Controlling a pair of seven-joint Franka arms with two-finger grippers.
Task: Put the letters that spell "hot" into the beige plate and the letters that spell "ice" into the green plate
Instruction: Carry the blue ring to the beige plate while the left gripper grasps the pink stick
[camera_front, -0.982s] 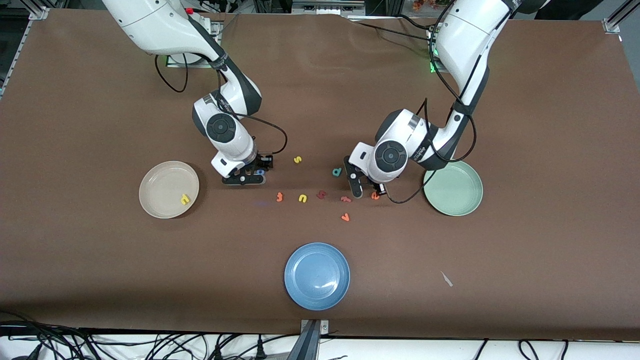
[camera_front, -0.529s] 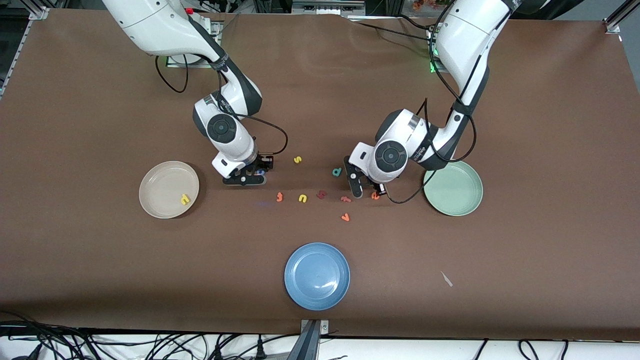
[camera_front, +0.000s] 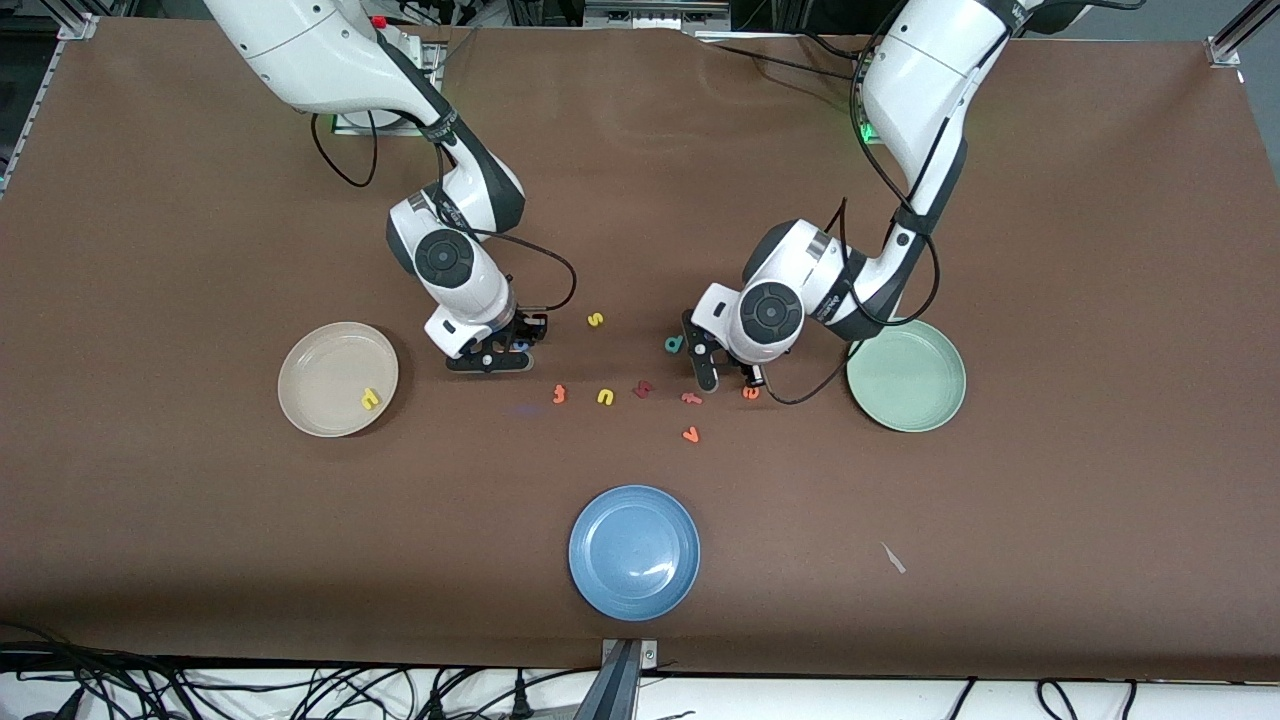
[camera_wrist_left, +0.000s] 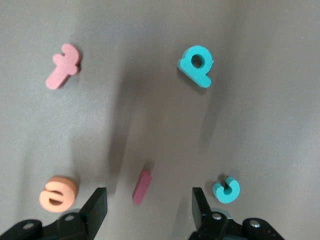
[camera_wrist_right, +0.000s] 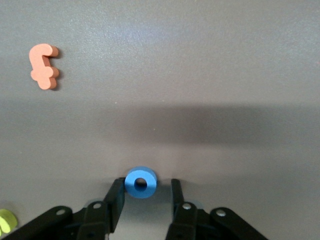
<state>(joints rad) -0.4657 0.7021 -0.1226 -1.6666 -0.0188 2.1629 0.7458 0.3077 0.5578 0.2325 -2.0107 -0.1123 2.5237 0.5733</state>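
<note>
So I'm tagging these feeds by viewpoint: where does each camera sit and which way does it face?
Front view: high across the table, facing both arms; shows the beige plate and green plate.
Left wrist view: looks down past the left gripper, open around the dark red "i".
Right wrist view: looks down past the right gripper at the blue "o".
Shared by the wrist views: no letters.

The "o" (camera_wrist_right: 140, 182) is flanked by the right gripper (camera_wrist_right: 145, 192) fingers; the "i" (camera_wrist_left: 142, 186) is bracketed by the left gripper (camera_wrist_left: 149, 205) fingers.
</note>
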